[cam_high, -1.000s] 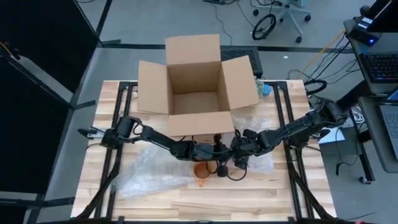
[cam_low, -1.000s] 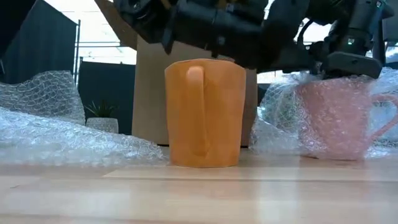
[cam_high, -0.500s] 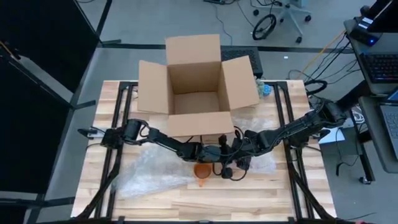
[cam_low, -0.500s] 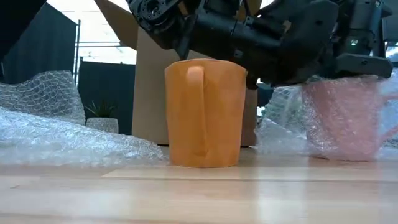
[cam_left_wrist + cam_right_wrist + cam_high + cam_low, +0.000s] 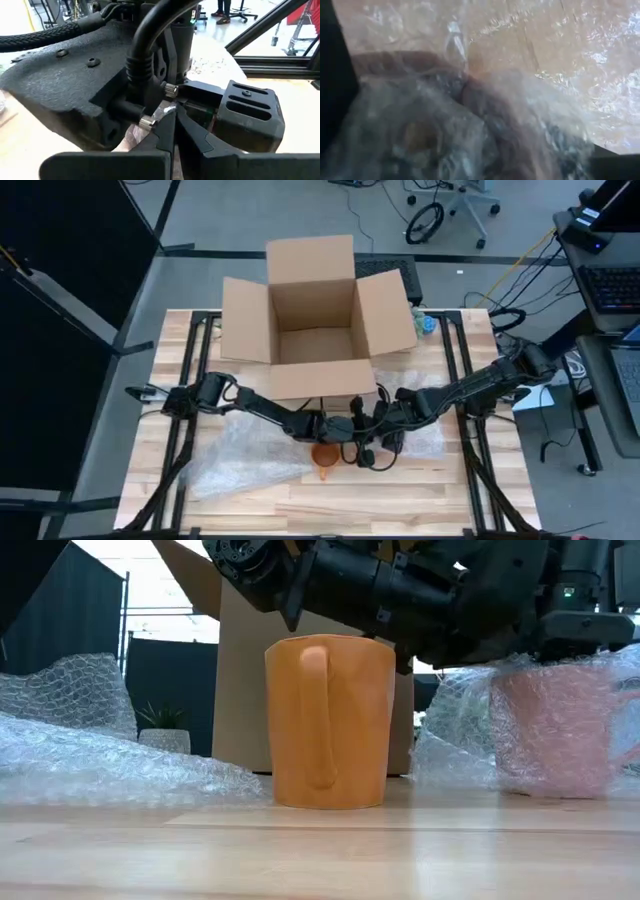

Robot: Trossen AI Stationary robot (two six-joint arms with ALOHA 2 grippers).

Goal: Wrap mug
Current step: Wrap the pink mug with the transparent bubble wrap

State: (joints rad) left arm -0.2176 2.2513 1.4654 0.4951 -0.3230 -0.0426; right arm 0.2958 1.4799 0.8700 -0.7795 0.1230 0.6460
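Table (image 5: 300,510): pale wood slats with a dark frame along the sides.
Box (image 5: 315,310): open cardboard carton at the far middle of the table, flaps spread; in the low view it stands behind the mugs.
Loose wrap (image 5: 235,455): a crumpled clear bubble sheet on the left half of the table — in the low view it lies left of the orange mug (image 5: 329,722).
Left arm: reaches in from the left edge to the table's middle; the left gripper (image 5: 345,427) sits just behind the orange mug, close against the right arm's wrist. In the left wrist view its two fingers (image 5: 165,140) lie pressed together, tips at a scrap of wrap.
Right arm: reaches in from the right; the right gripper (image 5: 378,430) is over the pink mug (image 5: 553,730) — cannot tell how its fingers stand, bubble wrap fills its wrist view.
Orange mug: upright on bare wood in front of the box, unwrapped, handle toward the low camera.
Pink mug: upright just right of the orange one, swathed in bubble wrap (image 5: 460,735), under the dark arm bodies.
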